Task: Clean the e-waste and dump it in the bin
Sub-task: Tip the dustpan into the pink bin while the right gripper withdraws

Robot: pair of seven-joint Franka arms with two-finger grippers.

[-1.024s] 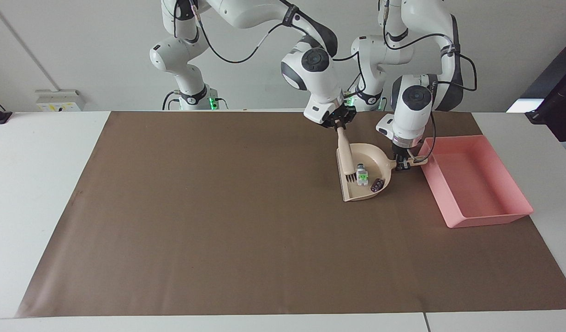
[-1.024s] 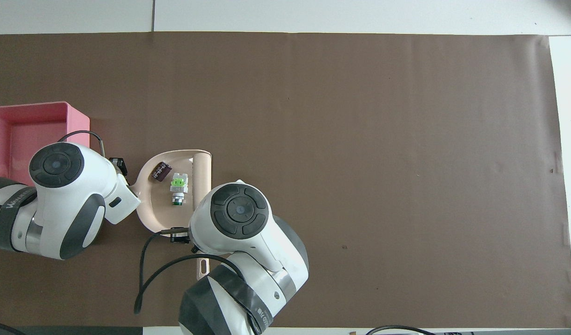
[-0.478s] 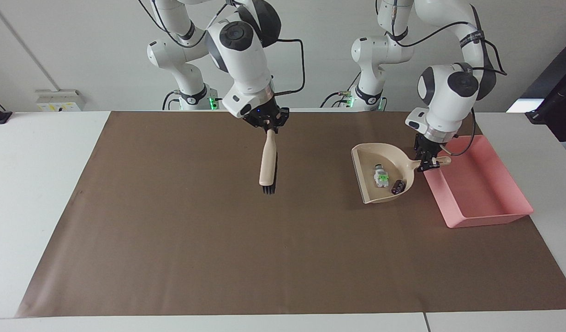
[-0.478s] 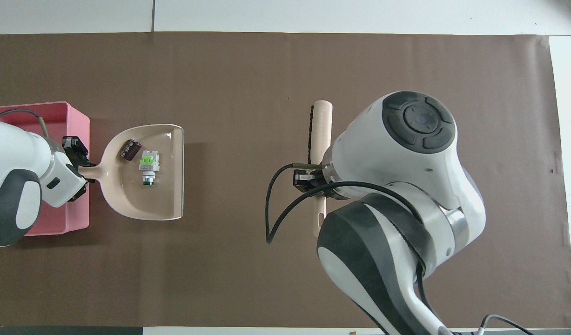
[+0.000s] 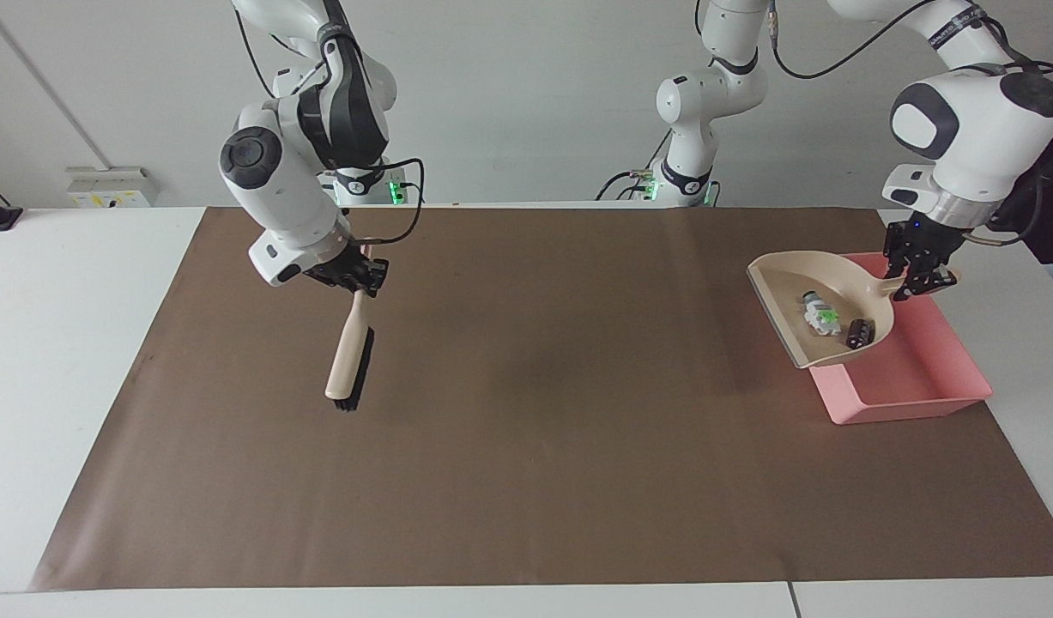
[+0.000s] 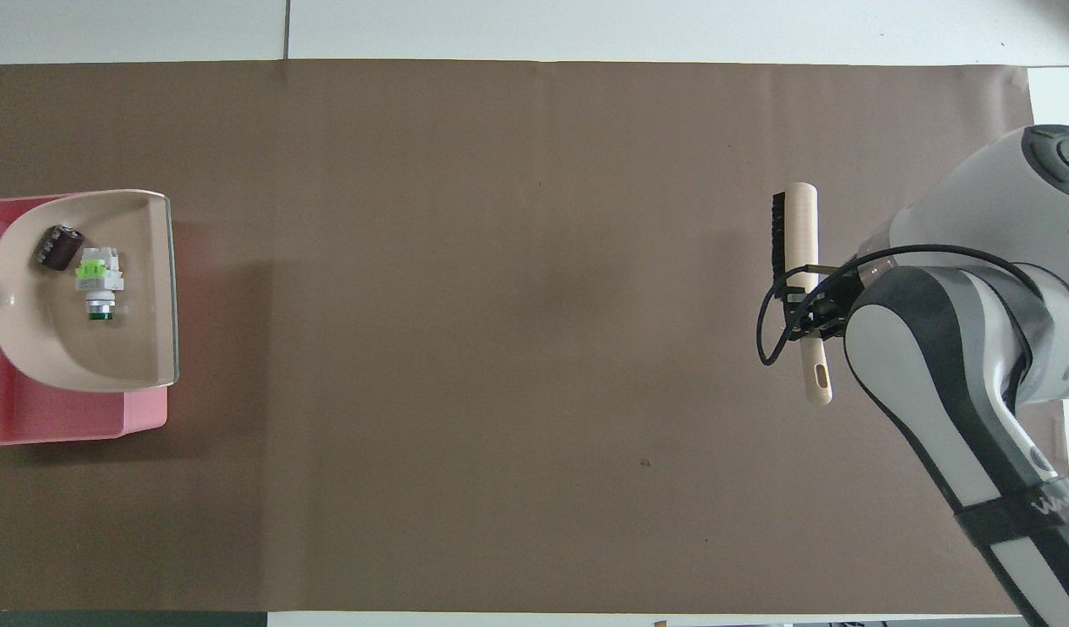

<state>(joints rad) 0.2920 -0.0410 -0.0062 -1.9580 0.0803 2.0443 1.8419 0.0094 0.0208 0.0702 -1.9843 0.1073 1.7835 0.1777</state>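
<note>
- A plain white wall backs the white counter point(image 5: 80, 360), which is mostly covered by a brown mat point(image 5: 535, 446).
- My left gripper point(image 5: 918, 276) is clamped on the handle of the beige dustpan point(image 5: 805, 287), holding it raised over the bin point(image 5: 912, 390), the pink tray at my left arm's end of the counter.
- The e-waste lies in the pan just beside my left gripper: the white cylinder with green marks point(image 5: 821, 314) and the black block point(image 5: 859, 333), close together near the handle end.
- The relation that matters: the pan's open lip points away from my left gripper toward the middle of the mat, and part of that lip overhangs the bin's wall. I judge the pieces should leave over the tray, not over that lip.
- My right gripper point(image 5: 360, 281) is closed on the brush point(image 5: 351, 360), hanging over the mat at the right arm's end, well apart from the pan; it is still moving away.
</note>
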